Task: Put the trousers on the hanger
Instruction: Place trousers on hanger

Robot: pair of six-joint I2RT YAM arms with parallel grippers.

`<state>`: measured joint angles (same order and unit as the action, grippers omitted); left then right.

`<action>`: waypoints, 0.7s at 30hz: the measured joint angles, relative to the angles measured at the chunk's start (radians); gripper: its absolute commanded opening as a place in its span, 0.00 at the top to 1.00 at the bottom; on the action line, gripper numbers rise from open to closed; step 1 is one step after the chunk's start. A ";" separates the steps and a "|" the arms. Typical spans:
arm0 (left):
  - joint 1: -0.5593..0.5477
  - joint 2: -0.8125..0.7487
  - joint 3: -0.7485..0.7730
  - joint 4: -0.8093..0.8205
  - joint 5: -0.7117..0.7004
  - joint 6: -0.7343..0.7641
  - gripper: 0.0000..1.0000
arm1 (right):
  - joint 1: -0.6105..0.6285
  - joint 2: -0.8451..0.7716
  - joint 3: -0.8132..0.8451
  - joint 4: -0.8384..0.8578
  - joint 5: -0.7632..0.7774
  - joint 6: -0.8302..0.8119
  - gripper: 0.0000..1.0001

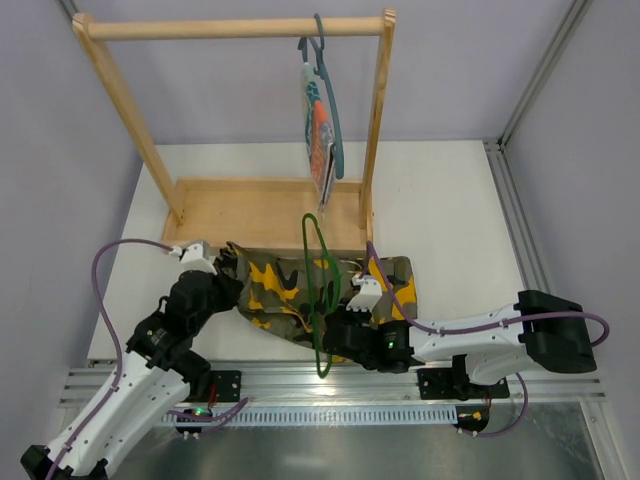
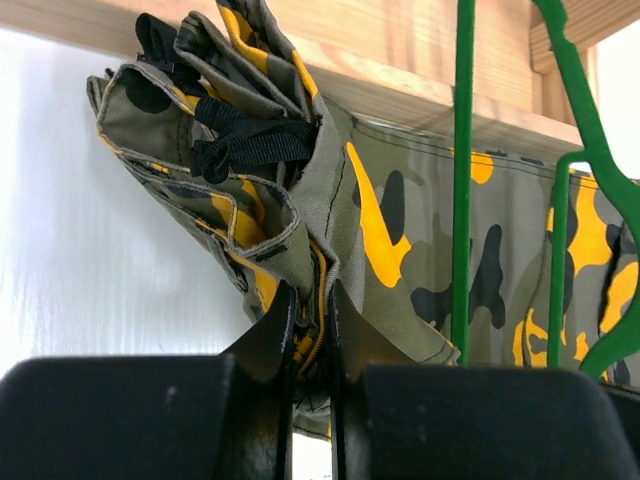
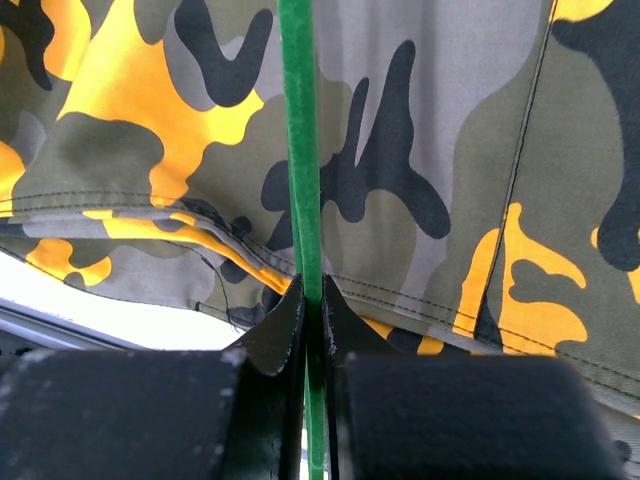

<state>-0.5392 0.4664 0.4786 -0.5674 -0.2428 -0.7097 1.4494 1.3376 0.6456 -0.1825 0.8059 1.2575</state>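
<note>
Green hanger point(image 3: 299, 150) in right claw point(image 3: 312, 300); trousers point(image 2: 390, 230), left claw point(image 2: 312, 310)

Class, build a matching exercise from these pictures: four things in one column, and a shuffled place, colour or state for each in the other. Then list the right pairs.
Column A
1. left gripper
2. right gripper
3. grey-blue hanger
4. trousers

Column B
a. hooked over the wooden rail
b. shut on the green hanger
c. olive, black and yellow-orange camouflage
d. shut on a bunched end of fabric

Pairs: 1-d, 2-b, 3-a, 4-c
</note>
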 measured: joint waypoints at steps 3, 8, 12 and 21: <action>-0.001 0.003 0.023 0.006 0.023 0.036 1.00 | -0.018 -0.023 0.000 -0.002 -0.011 -0.018 0.96; -0.003 0.010 0.047 0.033 0.076 0.094 1.00 | -0.040 -0.059 0.000 -0.006 -0.024 -0.027 0.96; -0.006 0.014 0.047 0.048 0.110 0.122 1.00 | -0.053 -0.069 -0.001 -0.006 -0.032 -0.035 0.96; -0.053 0.043 0.047 0.132 0.199 0.172 1.00 | -0.066 -0.073 -0.002 0.010 -0.060 -0.056 0.96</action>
<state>-0.5919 0.5095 0.5251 -0.4358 -0.0441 -0.5373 1.3834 1.2648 0.6441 -0.1730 0.7464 1.2015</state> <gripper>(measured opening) 0.080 0.071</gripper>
